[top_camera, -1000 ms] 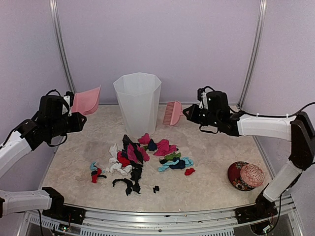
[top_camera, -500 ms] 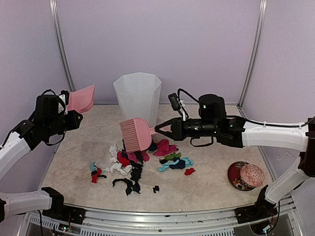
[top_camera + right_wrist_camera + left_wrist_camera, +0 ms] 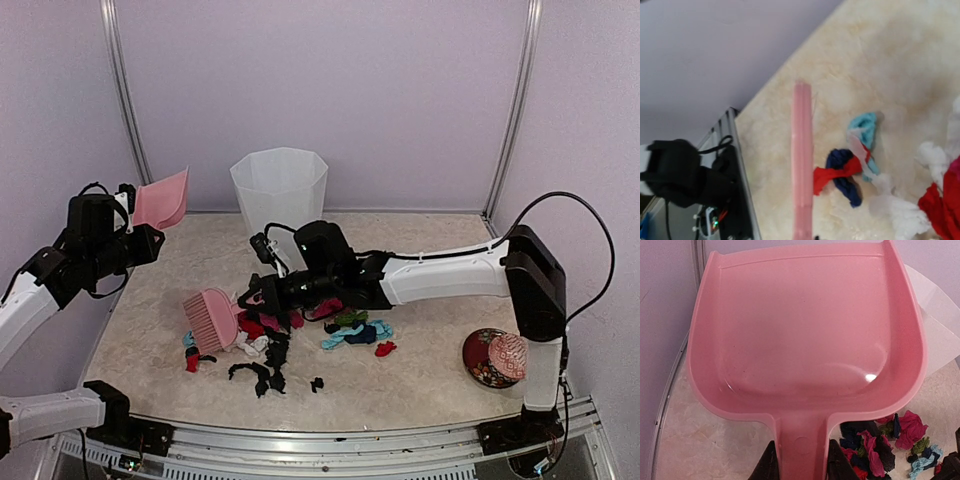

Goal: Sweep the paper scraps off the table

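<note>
Overhead, the right tool (image 3: 262, 296) grips the pink brush (image 3: 210, 318) just left of the paper scraps (image 3: 290, 330) on the bench (image 3: 430, 350); the left tool (image 3: 135, 228) holds the pink dustpan (image 3: 162, 200) aloft. Left wrist — fingers (image 3: 767, 467) clamp its handle (image 3: 801, 445). Right wrist — brush beside scraps.

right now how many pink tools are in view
2. The dustpan is held up by the left gripper; the brush, in the right gripper, is at the left of the paper scraps.

bin (image 3: 279, 205) behind paper scraps (image 3: 290, 325) | brush (image 3: 210, 318) at their left | dish (image 3: 490, 362) far right | dustpan (image 3: 162, 198) aloft left
</note>
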Controlling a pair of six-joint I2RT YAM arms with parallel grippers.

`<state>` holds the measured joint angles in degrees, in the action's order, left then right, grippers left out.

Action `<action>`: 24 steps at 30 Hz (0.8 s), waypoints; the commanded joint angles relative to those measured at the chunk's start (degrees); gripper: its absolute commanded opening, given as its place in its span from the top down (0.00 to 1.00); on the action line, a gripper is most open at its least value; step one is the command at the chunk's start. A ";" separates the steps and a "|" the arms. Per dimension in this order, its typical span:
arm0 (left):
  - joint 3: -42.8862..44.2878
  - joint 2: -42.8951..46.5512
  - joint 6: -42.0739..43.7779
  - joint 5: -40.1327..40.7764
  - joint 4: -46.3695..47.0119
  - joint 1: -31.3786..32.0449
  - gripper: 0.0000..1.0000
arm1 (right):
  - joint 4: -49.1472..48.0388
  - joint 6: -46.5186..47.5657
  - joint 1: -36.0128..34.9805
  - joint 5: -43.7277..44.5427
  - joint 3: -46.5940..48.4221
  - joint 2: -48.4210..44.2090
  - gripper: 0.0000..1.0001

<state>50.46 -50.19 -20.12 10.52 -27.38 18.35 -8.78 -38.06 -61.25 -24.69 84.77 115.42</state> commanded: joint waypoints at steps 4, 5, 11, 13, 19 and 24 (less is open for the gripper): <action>-0.62 0.73 -0.27 0.21 2.24 -0.42 1.00 | -2.43 -9.64 -2.18 -0.26 8.71 10.08 1.00; -0.71 0.71 -0.32 0.40 2.24 -0.42 1.00 | -3.45 -11.16 -2.24 -0.58 9.42 11.60 1.00; -0.64 1.01 -0.33 0.87 1.97 -0.42 1.00 | -2.96 -16.43 -3.15 0.60 17.57 20.40 1.00; -0.71 1.06 -0.30 0.90 1.90 -0.42 1.00 | -0.61 -16.36 -3.26 2.20 19.79 22.50 1.00; -0.70 1.63 -0.14 0.81 1.80 -0.40 1.00 | 5.12 -14.77 -2.82 6.34 20.64 23.89 1.00; -0.83 2.74 -0.05 0.49 1.88 -0.33 1.00 | 6.48 -13.59 -2.06 10.73 14.66 20.01 1.00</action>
<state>50.28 -49.04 -20.34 10.85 -27.40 18.35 -7.07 -53.39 -63.86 -20.12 103.61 138.61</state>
